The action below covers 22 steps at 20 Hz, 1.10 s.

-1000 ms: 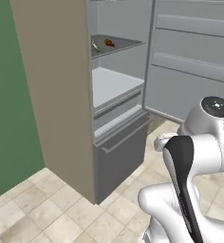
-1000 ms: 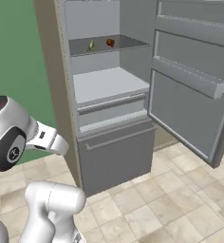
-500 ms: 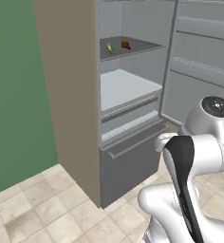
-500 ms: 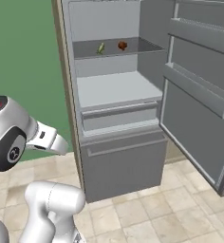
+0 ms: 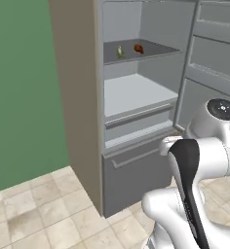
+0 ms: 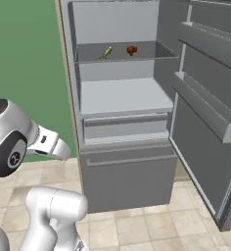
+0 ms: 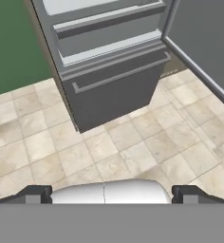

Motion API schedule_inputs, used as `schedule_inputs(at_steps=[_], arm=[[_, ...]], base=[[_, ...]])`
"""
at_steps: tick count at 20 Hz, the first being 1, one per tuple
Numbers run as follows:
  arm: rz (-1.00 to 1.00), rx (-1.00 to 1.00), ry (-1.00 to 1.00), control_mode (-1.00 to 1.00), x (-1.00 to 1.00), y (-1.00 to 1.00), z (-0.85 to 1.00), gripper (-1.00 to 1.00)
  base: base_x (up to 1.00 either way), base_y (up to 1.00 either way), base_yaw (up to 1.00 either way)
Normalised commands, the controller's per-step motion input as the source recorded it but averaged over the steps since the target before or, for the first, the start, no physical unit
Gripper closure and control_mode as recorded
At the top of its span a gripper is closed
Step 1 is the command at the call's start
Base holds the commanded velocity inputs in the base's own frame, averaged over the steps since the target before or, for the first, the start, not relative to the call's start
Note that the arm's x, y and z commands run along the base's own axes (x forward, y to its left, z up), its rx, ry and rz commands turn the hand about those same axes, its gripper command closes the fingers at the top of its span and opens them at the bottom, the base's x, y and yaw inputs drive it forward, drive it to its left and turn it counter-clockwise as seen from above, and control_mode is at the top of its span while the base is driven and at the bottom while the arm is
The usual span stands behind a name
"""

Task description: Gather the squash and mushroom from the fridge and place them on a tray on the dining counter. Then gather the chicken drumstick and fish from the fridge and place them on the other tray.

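The fridge (image 5: pixel 131 175) (image 6: pixel 127 181) stands open in front of me, its door (image 6: pixel 205 112) swung out to the right. On its upper shelf lie a small greenish fish (image 5: pixel 120 51) (image 6: pixel 106 52) and, just right of it, a reddish-brown chicken drumstick (image 5: pixel 138 48) (image 6: pixel 131 50). My gripper (image 7: pixel 112 193) is open and holds nothing; its fingertips (image 7: pixel 35 193) stand wide apart, low over the floor, short of the fridge's bottom drawer (image 7: pixel 109 90). The squash, mushroom, both trays and the dining counter are out of view.
A green wall (image 5: pixel 24 87) runs left of the fridge's beige side panel (image 5: pixel 73 97). Beige tiled floor (image 7: pixel 133 152) lies open before the drawer. The door's shelf bins (image 6: pixel 205 103) jut out on the right. The wide white shelf (image 6: pixel 122 95) below the food is bare.
The whole picture has shifted: the base has moved, so the fridge now sits larger and further right in both base views. The food on the shelf has not moved. The gripper stays open.
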Motion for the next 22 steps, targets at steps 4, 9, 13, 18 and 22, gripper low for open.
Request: schedule_inputs(at_steps=[4,9,13,18,22], arm=[[0.0,0.0,0.0,1.0,0.0,0.0,0.0,-1.0],[0.0,0.0,0.0,1.0,0.0,0.0,0.0,-1.0],[0.0,0.0,0.0,1.0,0.0,0.0,0.0,-1.0],[0.0,0.0,0.0,1.0,0.0,0.0,0.0,-1.0],[0.0,0.0,0.0,1.0,0.0,0.0,0.0,-1.0]], base=[[0.4,-0.46,0.31],[0.43,-0.44,0.29],[0.51,-0.37,0.23],[0.21,-0.02,0.01],[0.63,-0.25,0.11]])
